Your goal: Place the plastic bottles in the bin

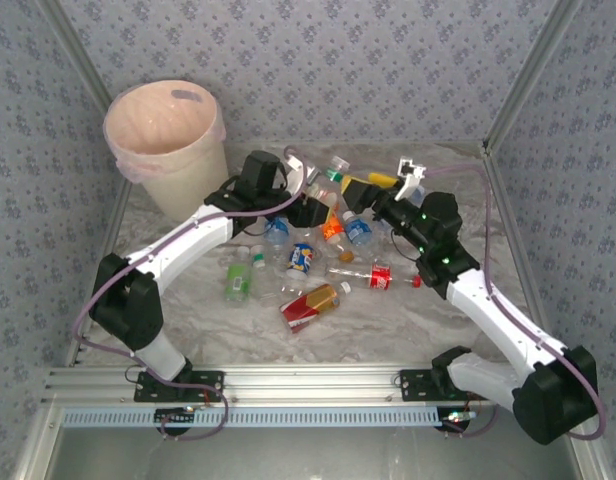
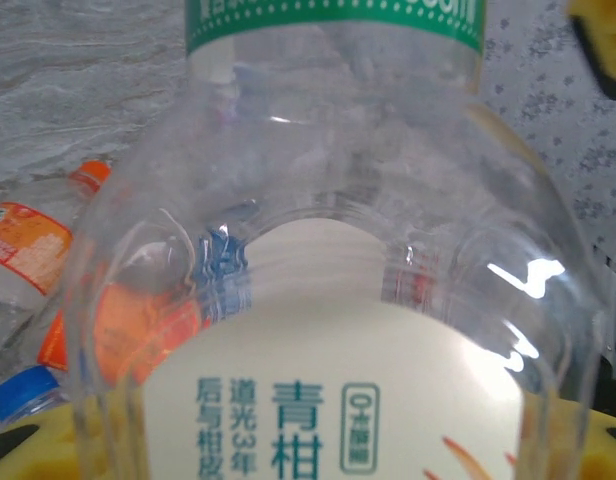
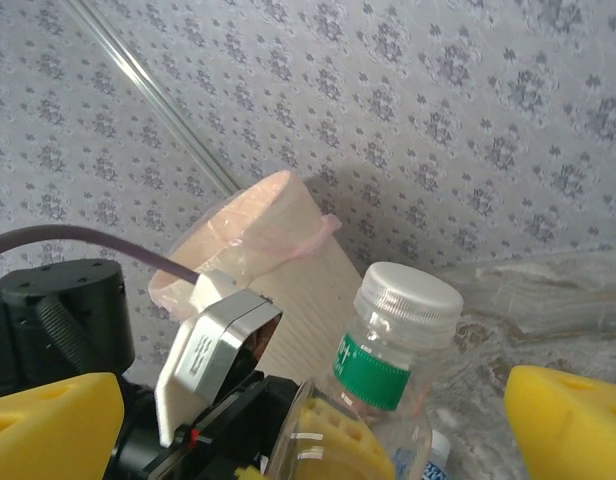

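My left gripper (image 1: 323, 205) is shut on a clear plastic bottle (image 1: 335, 178) with a white cap and green neck band, held above the middle of the table. Close up, the bottle's cream label (image 2: 318, 400) sits between the yellow fingers (image 2: 18, 450). My right gripper (image 1: 366, 188) stands open just right of it. Its yellow fingers (image 3: 568, 420) are spread wide either side of the bottle (image 3: 403, 340) and touch nothing. The bin (image 1: 168, 140), cream-white with a pinkish liner, stands at the back left. Several more bottles (image 1: 310, 305) lie on the table below both grippers.
Loose bottles include a green one (image 1: 238, 280), a red-labelled one (image 1: 373, 275) and an orange-labelled one (image 2: 18, 250). Patterned walls and metal frame posts (image 1: 518, 80) close in the back and sides. An aluminium rail (image 1: 318, 385) runs along the near edge.
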